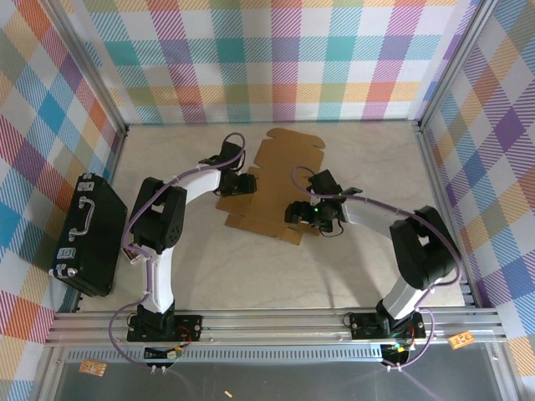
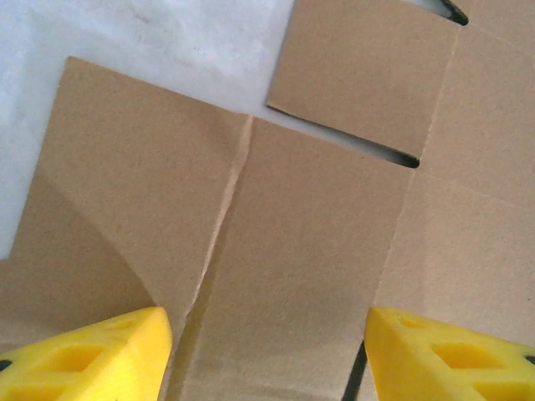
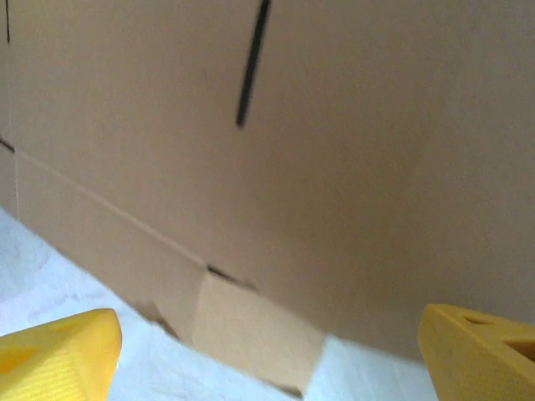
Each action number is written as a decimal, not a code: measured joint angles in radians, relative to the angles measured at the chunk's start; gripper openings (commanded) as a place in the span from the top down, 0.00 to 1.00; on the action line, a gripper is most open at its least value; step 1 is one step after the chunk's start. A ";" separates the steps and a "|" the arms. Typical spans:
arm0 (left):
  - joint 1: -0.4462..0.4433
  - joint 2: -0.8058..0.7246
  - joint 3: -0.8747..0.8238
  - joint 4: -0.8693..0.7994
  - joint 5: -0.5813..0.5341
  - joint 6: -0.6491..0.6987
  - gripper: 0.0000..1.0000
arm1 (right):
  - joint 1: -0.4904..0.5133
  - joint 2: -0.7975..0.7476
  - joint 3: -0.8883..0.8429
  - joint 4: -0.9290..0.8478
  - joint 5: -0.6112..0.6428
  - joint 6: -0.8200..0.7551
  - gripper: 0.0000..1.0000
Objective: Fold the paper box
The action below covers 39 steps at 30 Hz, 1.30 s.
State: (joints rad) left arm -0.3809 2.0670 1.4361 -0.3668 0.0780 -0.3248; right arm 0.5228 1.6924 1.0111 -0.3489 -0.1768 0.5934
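pale marbled table [image 1: 276, 280] within checked walls [image 1: 276, 58] bears the paper box [image 1: 276, 167].

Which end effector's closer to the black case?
Left. The left end effector is right of the black case, over the paper box; the right end effector sits further right.

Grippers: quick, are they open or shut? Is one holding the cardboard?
Left gripper: open, jaws spread above the paper box, holding nothing.
Right gripper: open, jaws spread at the paper box's edge, holding nothing.
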 measured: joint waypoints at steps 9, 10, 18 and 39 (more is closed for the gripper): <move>0.011 -0.264 -0.393 0.153 0.029 -0.086 0.36 | -0.047 0.184 0.179 0.003 -0.018 0.006 0.09; 0.010 -0.306 -0.450 0.173 0.042 -0.102 0.36 | -0.056 0.204 0.200 0.002 -0.026 0.005 0.09; -0.050 -0.492 -0.669 0.237 0.107 -0.163 0.36 | -0.088 0.341 0.407 -0.061 -0.055 -0.029 0.08; -0.062 -0.477 -0.348 0.048 0.050 -0.098 0.38 | -0.095 -0.264 -0.219 0.145 -0.131 0.145 0.10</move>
State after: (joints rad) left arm -0.4427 1.5902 1.0885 -0.3191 0.1284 -0.4232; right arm 0.4274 1.4281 0.7921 -0.2035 -0.3077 0.7383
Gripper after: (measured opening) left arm 0.638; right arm 0.911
